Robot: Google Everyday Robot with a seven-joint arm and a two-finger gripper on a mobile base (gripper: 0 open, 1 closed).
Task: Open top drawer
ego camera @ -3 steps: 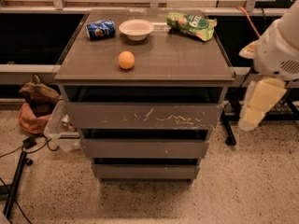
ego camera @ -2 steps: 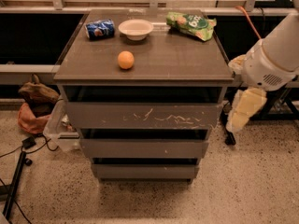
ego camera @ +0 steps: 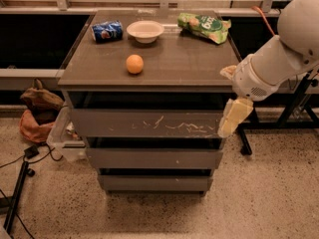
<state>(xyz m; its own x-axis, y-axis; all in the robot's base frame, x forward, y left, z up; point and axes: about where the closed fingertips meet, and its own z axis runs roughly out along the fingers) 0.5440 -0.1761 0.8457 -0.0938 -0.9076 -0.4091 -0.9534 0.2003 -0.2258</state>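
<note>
Closing in from the right over the last second, the tool (ego camera: pixel 227 126) now hangs pointing down at the right end of the top drawer (ego camera: pixel 124 122), overlapping its scratched front just below the desk (ego camera: pixel 174 59) top; contact cannot be confirmed. The drawer front sits where it did, directly under the desk top, so the pull looks not yet begun: approach stage only. The tool is wide open; nothing seen held.
</note>
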